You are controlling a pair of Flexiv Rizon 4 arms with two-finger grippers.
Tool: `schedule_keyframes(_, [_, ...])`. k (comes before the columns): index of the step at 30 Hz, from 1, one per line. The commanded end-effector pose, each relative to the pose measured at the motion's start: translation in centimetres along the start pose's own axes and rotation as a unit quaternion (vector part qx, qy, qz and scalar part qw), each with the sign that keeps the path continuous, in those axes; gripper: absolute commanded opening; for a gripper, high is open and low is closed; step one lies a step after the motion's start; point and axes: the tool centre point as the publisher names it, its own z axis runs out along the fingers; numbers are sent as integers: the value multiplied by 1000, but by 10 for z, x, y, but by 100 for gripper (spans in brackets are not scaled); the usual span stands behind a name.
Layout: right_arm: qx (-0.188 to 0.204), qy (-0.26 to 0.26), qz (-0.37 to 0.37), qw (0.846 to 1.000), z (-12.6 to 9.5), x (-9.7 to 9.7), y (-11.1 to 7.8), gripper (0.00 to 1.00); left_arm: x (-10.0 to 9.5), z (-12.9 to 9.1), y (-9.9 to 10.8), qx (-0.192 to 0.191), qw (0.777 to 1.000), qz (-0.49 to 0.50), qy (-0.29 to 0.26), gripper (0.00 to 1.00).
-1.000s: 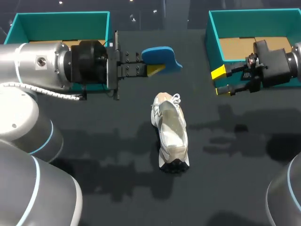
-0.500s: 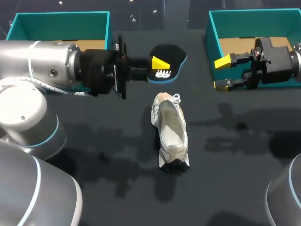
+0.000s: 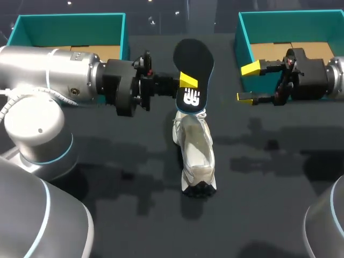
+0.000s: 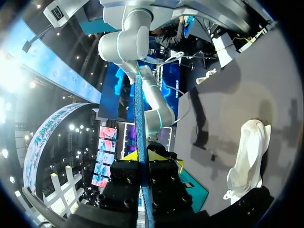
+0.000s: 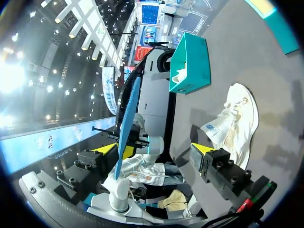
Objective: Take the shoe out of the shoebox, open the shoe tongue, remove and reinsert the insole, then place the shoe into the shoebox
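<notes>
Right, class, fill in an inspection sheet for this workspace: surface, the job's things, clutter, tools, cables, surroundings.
Surface: black table, with arm shadows on it.
Job's things: white shoe lies mid-table, outside both boxes. Dark insole is out of the shoe, held off the table above the shoe's far end. Left teal box and right teal box stand at the far side, with brown cardboard showing inside, and a white shoe in the left one.
Clutter: nothing seen.
Tools: left tool is shut on the insole. Right tool is open and empty, beside the right teal box.
Cables: white ribbed hose runs along the left arm.
Surroundings: exhibition hall with screens, ceiling lights and a person nearby.
</notes>
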Motion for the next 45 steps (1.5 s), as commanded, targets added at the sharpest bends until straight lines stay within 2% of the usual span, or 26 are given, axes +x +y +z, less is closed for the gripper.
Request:
schedule_keyframes(1, [2,-2,1,1000,2,0,3,100,-1,4,4,2,1000,1,1,0])
schedule_keyframes(6, [2,-2,1,1000,2,0,3,100,-1,4,4,2,1000,1,1,0])
schedule_keyframes(12, [13,14,3,1000,12,8,5,100,18,17,13,6,1000,28,12,0])
schedule_keyframes(19, [23,18,6,1000,29,13,-4,100,36,27,27,11,998,56,21,0])
schedule_keyframes(31, [41,13,28,999,45,8,-1,100,50,33,36,-4,997,76,16,0])
schedule_keyframes(38, [42,19,37,998,49,4,4,85,55,31,37,-15,997,76,12,0])
schedule_keyframes(39, [42,18,38,998,50,3,6,77,55,30,37,-19,997,79,12,0])
schedule_keyframes(41, [43,19,42,998,52,2,8,69,56,30,37,-19,997,79,11,0])
schedule_keyframes(45, [42,15,52,998,55,-1,12,60,57,30,36,-22,996,81,10,0])
